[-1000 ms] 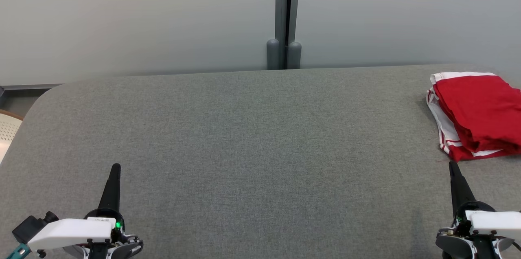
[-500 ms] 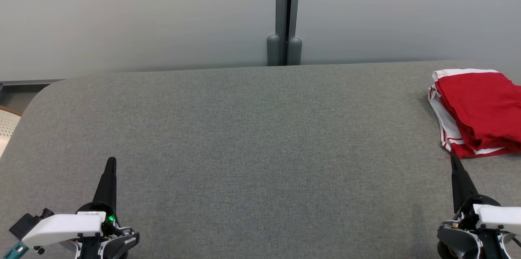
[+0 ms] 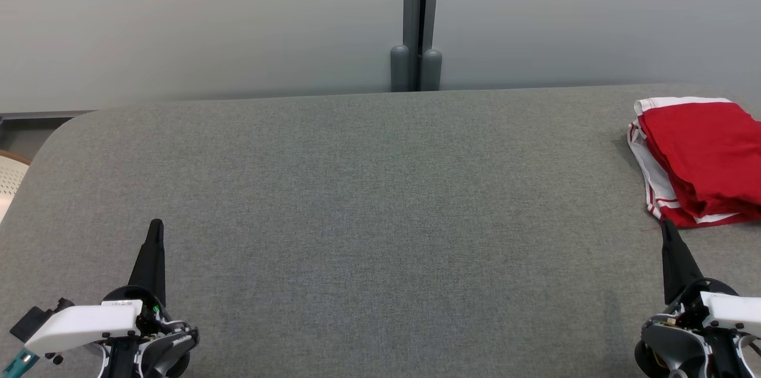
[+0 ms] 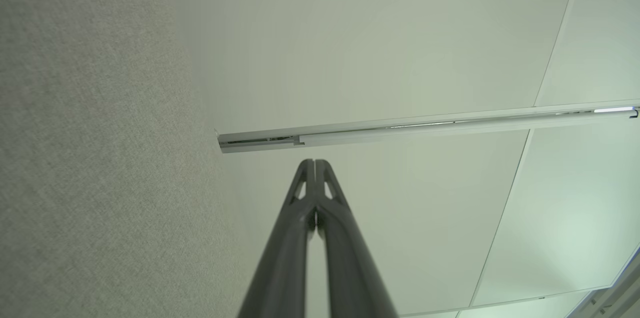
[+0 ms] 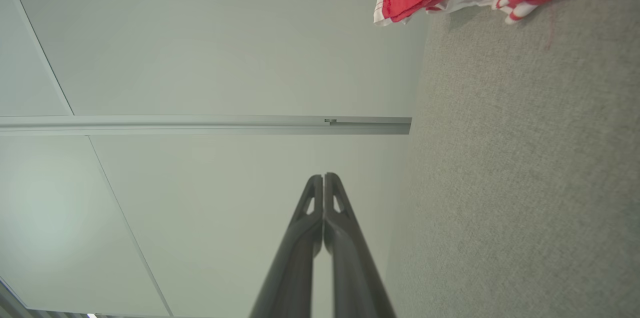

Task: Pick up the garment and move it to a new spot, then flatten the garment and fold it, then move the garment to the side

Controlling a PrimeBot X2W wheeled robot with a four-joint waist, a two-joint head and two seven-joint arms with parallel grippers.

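On the grey desk, the folded red-and-white garment sits far right. Your left gripper and right gripper rest near, jaws together, empty. The move aside looks done; just keep clear.

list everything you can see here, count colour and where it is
garment: one, red with white bands, folded in a pile at the table's far right, cut off by the head view's right edge
table: one, grey fabric top, spanning the head view
wall panels: two, pale grey, behind the table
post: one, dark grey, between the panels at top centre
perforated thing: one, pale with a brown rim, past the table's left edge, too cut off to identify
left gripper: one, dark fingers, shut, lower left over the table
right gripper: one, dark fingers, shut, lower right, tip just short of the garment's near edge
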